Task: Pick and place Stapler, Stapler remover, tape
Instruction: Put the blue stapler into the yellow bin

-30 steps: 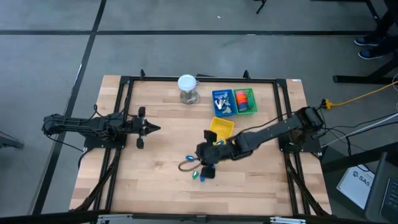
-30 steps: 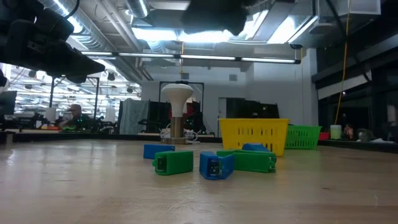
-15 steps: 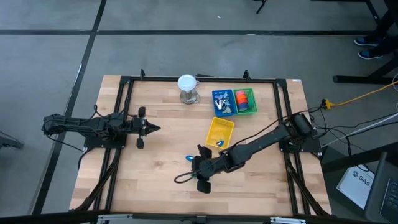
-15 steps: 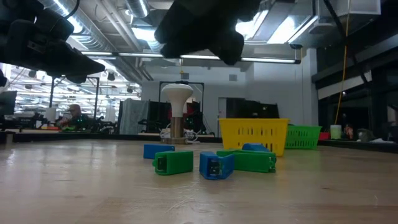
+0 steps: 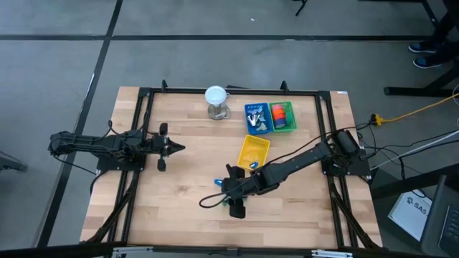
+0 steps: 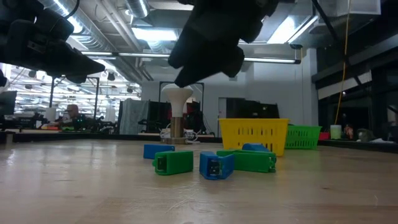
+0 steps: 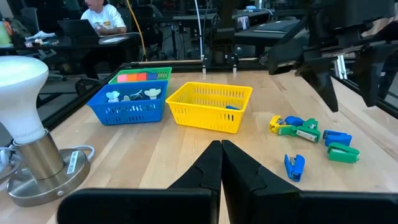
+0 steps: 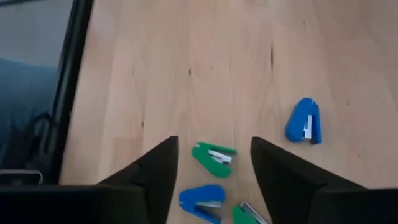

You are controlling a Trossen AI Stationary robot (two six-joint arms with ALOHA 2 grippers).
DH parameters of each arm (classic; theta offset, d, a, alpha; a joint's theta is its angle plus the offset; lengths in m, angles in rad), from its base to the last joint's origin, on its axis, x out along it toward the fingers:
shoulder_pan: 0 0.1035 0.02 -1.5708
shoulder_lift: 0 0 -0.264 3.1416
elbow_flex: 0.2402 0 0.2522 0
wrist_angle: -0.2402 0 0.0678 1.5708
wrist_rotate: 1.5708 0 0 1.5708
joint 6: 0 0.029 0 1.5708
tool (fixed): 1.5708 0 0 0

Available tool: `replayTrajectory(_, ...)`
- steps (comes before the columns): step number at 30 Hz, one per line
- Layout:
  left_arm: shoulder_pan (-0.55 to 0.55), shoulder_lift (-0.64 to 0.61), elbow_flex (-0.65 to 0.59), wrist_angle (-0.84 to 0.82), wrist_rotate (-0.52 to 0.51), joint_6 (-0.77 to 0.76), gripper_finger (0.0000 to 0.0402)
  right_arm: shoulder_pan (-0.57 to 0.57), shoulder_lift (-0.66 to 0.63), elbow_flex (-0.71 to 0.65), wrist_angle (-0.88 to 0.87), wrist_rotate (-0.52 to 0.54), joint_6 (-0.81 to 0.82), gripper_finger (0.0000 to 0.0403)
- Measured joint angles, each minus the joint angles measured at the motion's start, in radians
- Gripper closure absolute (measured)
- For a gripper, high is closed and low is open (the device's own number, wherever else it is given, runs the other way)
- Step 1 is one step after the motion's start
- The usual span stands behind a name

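Right gripper (image 8: 211,163): jaws now spread and empty, having come down to hover over the loose staplers (image 8: 213,155) mid-table, with one blue stapler (image 8: 304,121) apart; a pick looks imminent. Left gripper (image 7: 221,163): clenched, idle at the left. Yellow basket (image 5: 254,150): just beyond; tape (image 5: 281,112) in the far green bin.

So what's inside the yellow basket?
In the yellow basket, something blue shows through the mesh wall in the left wrist view. Whatever else lies inside is hidden by the walls.

Yellow basket (image 7: 210,107), blue basket (image 7: 129,110), green basket (image 7: 140,73); green stapler (image 8: 212,156), blue stapler (image 8: 304,122); pale wood table (image 5: 186,172).
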Motion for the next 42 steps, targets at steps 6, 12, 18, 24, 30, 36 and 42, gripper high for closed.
replayTrajectory(6,0.000,0.000,0.000,0.000,0.000,0.000,0.0400,-0.005,0.033,0.000,0.000,0.050,-0.048,0.0160)
replayTrajectory(12,0.000,0.000,0.000,0.000,0.000,0.000,0.0400,-0.014,0.061,0.000,0.000,0.108,-0.060,0.0166)
replayTrajectory(18,0.000,0.000,0.000,0.000,0.000,0.000,0.0400,-0.025,0.100,0.000,0.009,0.142,-0.062,0.0179)
replayTrajectory(24,0.000,0.000,0.000,0.000,0.000,0.000,0.0400,-0.054,0.117,0.001,0.032,0.213,-0.025,0.0182)
replayTrajectory(30,0.000,0.000,0.000,0.000,0.000,0.000,0.0400,-0.071,0.186,0.049,0.033,0.202,-0.008,0.0182)
replayTrajectory(36,0.000,0.000,0.000,0.000,0.000,0.000,0.0400,-0.087,0.242,0.097,0.032,0.195,0.006,0.0182)
replayTrajectory(42,0.000,0.000,0.000,0.000,0.000,0.000,0.0400,-0.105,0.253,0.100,0.000,0.192,0.092,0.0195)
